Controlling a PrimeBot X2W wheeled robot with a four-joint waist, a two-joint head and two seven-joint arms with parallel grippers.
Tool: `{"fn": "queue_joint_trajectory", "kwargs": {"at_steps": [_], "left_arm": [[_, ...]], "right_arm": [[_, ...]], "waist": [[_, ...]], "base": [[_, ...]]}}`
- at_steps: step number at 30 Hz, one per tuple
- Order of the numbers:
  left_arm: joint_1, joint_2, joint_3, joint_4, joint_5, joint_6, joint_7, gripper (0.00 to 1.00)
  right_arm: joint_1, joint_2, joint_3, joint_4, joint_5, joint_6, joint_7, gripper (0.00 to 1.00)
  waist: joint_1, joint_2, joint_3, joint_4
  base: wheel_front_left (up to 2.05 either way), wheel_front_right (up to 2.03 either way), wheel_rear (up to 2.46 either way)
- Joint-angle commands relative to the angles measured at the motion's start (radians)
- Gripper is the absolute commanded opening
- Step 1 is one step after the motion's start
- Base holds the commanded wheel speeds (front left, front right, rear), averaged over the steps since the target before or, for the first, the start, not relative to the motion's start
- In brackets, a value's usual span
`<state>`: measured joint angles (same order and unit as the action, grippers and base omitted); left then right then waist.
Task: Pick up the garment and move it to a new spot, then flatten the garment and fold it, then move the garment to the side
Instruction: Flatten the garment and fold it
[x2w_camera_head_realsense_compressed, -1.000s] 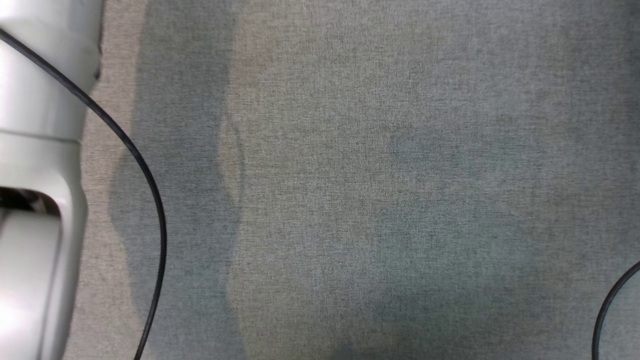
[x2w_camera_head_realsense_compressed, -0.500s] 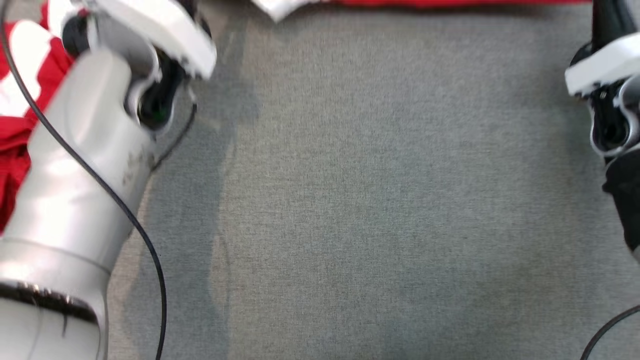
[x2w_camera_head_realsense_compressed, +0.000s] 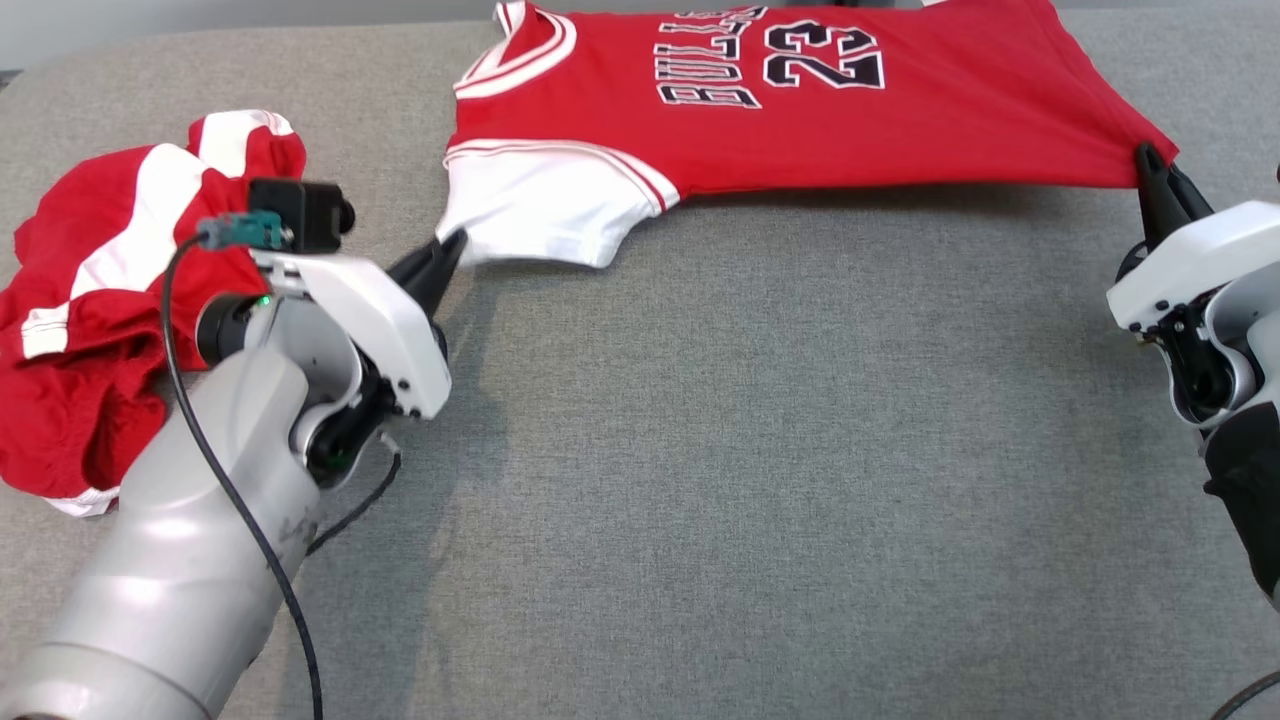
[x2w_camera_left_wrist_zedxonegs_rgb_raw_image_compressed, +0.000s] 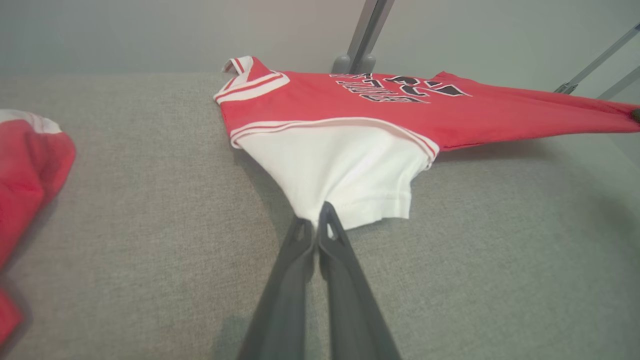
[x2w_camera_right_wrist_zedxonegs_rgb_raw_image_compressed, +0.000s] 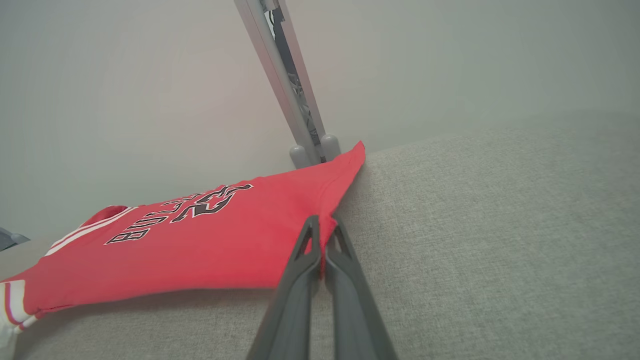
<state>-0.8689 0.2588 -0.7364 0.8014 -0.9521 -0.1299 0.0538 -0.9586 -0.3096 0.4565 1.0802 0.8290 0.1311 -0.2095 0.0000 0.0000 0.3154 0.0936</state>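
L gripper (x2w_camera_head_realsense_compressed: 452, 245) clamped on jersey (x2w_camera_head_realsense_compressed: 850, 120) sleeve (x2w_camera_head_realsense_compressed: 530, 215), R gripper (x2w_camera_head_realsense_compressed: 1143, 158) clamped on hem corner (x2w_camera_head_realsense_compressed: 1105, 150) opposite: jersey taut between, prob. to flatten bef. folding.

You can read two things, both printed on the red jersey (x2w_camera_head_realsense_compressed: 900, 130) in black letters with a white edge. The word "BULLS" (x2w_camera_head_realsense_compressed: 705, 85) stands on the side nearer to the left gripper (x2w_camera_head_realsense_compressed: 455, 245). The number "23" (x2w_camera_head_realsense_compressed: 822, 55) stands just beside it, toward the right gripper (x2w_camera_head_realsense_compressed: 1150, 165). In the head view both are sideways.
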Motion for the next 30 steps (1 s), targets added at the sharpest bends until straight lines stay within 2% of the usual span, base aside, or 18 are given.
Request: {"fn": "queue_joint_trajectory", "kwargs": {"at_steps": [1,6,9,15,26,30], "left_arm": [[0.019,0.016,-0.006,-0.009,-0.006,-0.001,0.007,0.00],[0.083,0.049,-0.037,-0.064,-0.012,-0.001,0.051,0.00],[0.118,0.075,-0.089,-0.139,-0.008,-0.001,0.091,0.00],[0.179,0.156,-0.162,-0.261,-0.021,-0.001,0.159,0.00],[0.245,0.235,-0.179,-0.387,-0.062,0.003,0.224,0.00],[0.276,0.261,-0.192,-0.446,-0.088,0.003,0.261,0.00]], "right_arm": [[0.017,-0.019,0.006,0.001,0.009,-0.001,-0.002,0.00],[0.037,-0.034,0.060,0.003,0.024,-0.001,-0.005,0.00],[0.053,-0.039,0.103,0.001,0.021,0.000,0.005,0.00],[0.070,-0.066,0.177,0.005,0.032,0.000,0.022,0.00],[0.099,-0.106,0.255,0.003,0.082,-0.001,0.054,0.00],[0.130,-0.124,0.298,-0.023,0.112,-0.001,0.110,0.00]], "waist": [[0.0000,0.0000,-0.008,0.004],[0.0000,0.0000,-0.032,0.008],[0.0000,0.0000,-0.048,0.008],[0.0000,0.0000,-0.077,0.003],[0.0000,0.0000,-0.115,-0.010],[0.0000,0.0000,-0.130,-0.014]], "base": [[0.00,0.00,0.00],[0.00,0.00,0.00],[0.00,0.00,0.00],[0.00,0.00,0.00],[0.00,0.00,0.00],[0.00,0.00,0.00]]}}
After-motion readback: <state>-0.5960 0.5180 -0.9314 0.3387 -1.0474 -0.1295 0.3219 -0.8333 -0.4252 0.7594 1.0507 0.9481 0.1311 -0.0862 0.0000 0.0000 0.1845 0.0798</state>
